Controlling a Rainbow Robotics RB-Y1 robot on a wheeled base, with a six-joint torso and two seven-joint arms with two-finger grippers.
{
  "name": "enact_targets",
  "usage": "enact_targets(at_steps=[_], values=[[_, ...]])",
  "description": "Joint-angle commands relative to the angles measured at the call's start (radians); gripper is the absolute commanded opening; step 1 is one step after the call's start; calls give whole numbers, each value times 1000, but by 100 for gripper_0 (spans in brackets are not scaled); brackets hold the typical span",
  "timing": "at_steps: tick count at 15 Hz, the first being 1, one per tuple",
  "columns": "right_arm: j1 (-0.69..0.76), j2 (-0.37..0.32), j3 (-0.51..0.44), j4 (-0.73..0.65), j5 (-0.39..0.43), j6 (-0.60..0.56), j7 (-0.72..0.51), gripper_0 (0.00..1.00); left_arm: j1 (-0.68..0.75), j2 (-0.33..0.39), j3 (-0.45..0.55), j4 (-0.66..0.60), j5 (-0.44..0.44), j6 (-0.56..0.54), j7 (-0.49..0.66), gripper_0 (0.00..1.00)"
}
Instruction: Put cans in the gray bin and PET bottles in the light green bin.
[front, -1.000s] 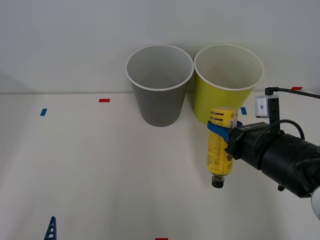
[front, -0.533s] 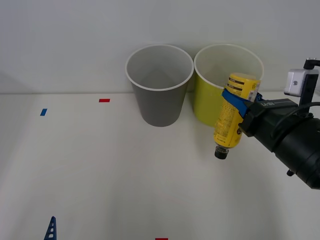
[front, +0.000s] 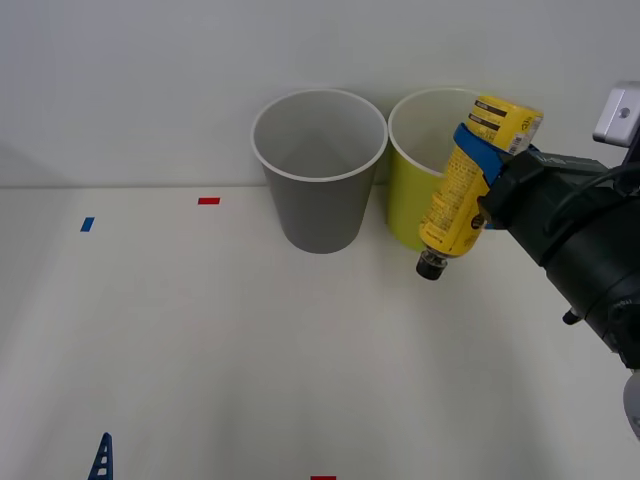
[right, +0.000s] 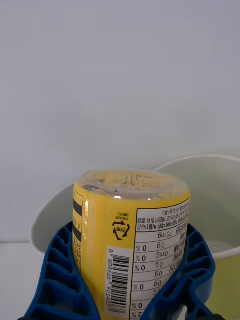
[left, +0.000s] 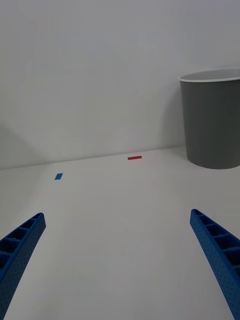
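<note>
Right gripper (front: 478, 160): blue fingers (right: 55, 270) clamped around the PET bottle (front: 470, 185), held tilted, cap down, above the desk (front: 200, 340), overlapping the light green bin (front: 410, 200) beside the gray bin (front: 318, 170). Left gripper (left: 120, 260): fingers spread wide, holding nothing.

A plain, pale wall (front: 150, 70) runs behind everything, bare and evenly lit, meeting the white desk (front: 200, 350) in a straight line. The desk top is smooth and matte. Small tape marks sit on it: a red strip (front: 208, 201) and a blue one (front: 87, 224) toward the wall, and another red strip (front: 323, 478) at the near edge. Shadows are soft and faint.
</note>
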Motion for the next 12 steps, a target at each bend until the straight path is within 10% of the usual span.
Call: enact_targets(at_steps=[1,12], values=[[-87,8,4,-1,87,89,-33,0,0,0,0,0,0,0,0,100],[-346,8,36,-3,400,298,-183,0,0,0,0,0,0,0,0,100]])
